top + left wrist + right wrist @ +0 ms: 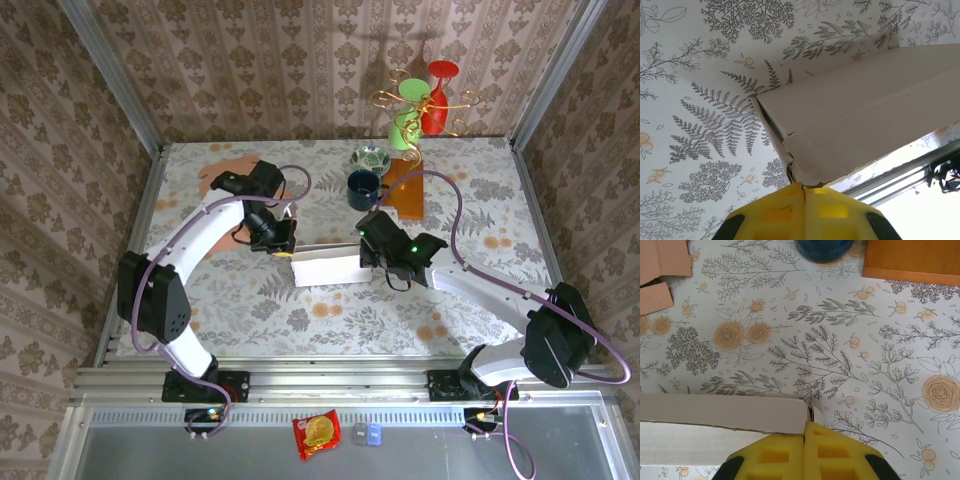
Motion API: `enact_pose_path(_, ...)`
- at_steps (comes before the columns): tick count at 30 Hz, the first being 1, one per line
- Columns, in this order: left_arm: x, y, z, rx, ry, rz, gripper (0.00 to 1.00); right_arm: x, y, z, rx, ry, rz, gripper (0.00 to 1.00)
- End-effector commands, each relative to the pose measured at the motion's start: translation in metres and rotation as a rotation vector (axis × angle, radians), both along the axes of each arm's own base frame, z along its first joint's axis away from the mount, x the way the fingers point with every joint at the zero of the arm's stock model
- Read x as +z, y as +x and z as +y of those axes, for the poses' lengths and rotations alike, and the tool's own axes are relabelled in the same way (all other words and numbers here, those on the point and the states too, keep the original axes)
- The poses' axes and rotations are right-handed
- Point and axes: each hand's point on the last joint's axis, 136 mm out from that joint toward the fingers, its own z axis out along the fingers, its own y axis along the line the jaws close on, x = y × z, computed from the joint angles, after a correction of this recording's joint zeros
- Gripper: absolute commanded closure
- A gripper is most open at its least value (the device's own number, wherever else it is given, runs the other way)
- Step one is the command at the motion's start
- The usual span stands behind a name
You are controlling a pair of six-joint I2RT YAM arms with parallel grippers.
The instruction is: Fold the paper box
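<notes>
**Grippers both pinched shut on the ends of the paper box**

Top external: You have the left gripper (283, 250) at the left end of the paper box (330, 268) and the right gripper (366, 258) at its right end. The white box lies long side across, about mid-table (300, 320), between the two wrists. Beyond it stand a blue mug (363, 188) and a small bowl (370, 158), with a wooden board (405, 185) just right of the mug. Brown cardboard (225, 170) lies at the far left, behind the left arm.

Left wrist: Your left gripper (803, 189) has its yellow fingers pressed together with no gap. A creased, slightly torn corner of the paper box (865, 110) runs down into the seam between them, so it is gripping that corner. The box's long panel slants up and to the right over the flowered cloth.

Right wrist: Your right gripper (805, 429) is likewise fully closed, its tips meeting at the box's end edge. A thin end wall of the paper box (720, 412) goes in between them. The mug, the board and the brown cardboard lie along the top of this view, well apart from the box.
</notes>
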Motion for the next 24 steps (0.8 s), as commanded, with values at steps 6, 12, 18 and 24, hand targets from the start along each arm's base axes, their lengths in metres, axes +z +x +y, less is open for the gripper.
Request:
enact_pose_path(6,-0.003,-0.003,0.004,0.052,0.006,-0.019,0.99,-0.024,-0.020,0.001,0.025,-0.056,0.099,1.00)
enact_pose_path(12,-0.006,-0.002,0.005,0.071,0.000,-0.023,0.99,-0.020,-0.021,0.004,0.030,-0.056,0.091,1.00)
enact_pose_path(18,0.002,0.003,0.010,0.077,-0.004,-0.030,0.99,-0.017,-0.021,0.002,0.022,-0.066,0.088,1.00)
enact_pose_path(24,0.002,0.001,0.012,0.070,-0.006,-0.016,0.99,-0.015,-0.021,0.003,0.020,-0.061,0.093,1.00)
